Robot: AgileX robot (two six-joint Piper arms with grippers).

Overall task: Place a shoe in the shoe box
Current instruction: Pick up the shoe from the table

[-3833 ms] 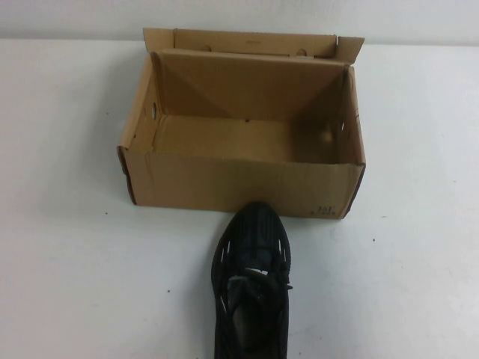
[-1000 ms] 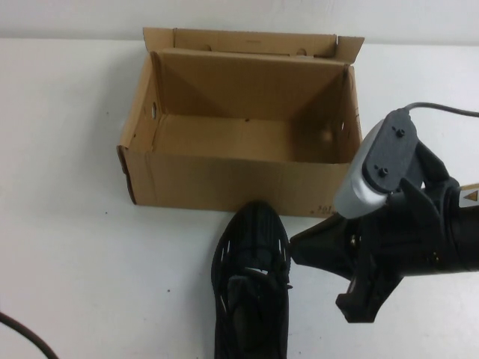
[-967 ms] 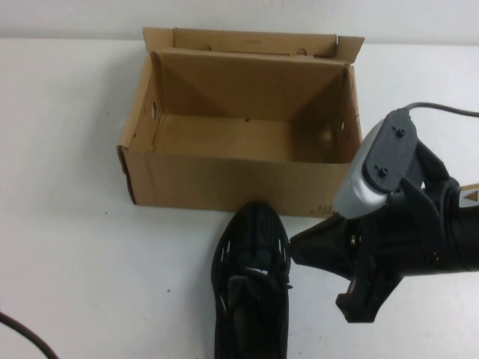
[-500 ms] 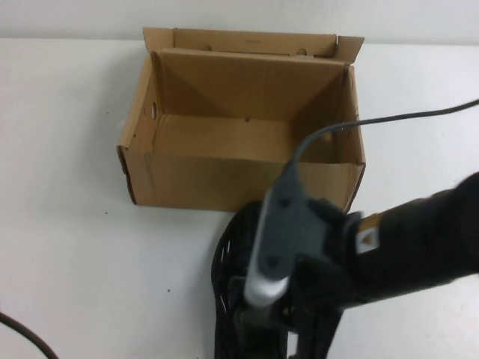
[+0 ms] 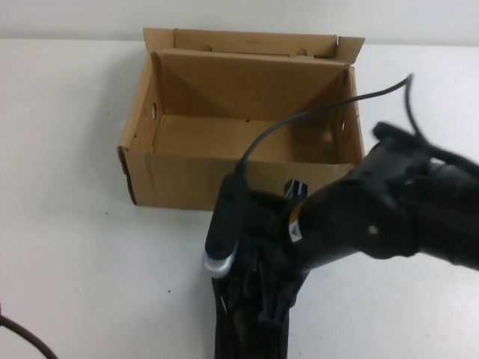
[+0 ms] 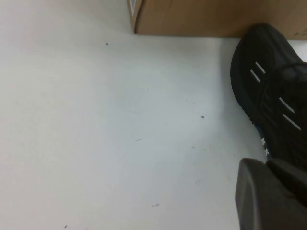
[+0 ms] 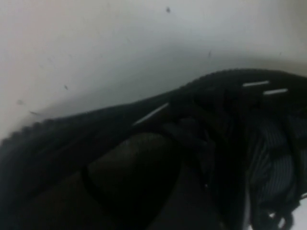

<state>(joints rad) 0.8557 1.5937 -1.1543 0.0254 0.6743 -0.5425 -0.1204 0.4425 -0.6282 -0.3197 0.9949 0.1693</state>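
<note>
**Shoe about to be grasped beside the open box**

Shoe (image 5: pixel 251 321) is seen lying on the white table (image 5: pixel 75 262), its toe pointed at the near wall of the shoe box (image 5: pixel 239 179) and just beside it. The box stands open and nothing is seen inside it, its flap lid folded back at the far side.

The right gripper (image 5: pixel 262 295) is lowered directly over the shoe's laces and collar, the arm reaching in from the right. From the wrist view the shoe's opening (image 7: pixel 129 177) fills the picture at close range. Whether its fingers are spread or closed on the shoe cannot be told; they are hidden by the arm.

The left gripper (image 6: pixel 268 191) is parked well above the table at the shoe's left side, its fingers clenched on nothing.

The reaching step is judged to be in hand; nothing is lifted yet. Next, a firm hold on the collar is called for, then a lift clear of the near wall before the shoe is lowered into the box.
</note>
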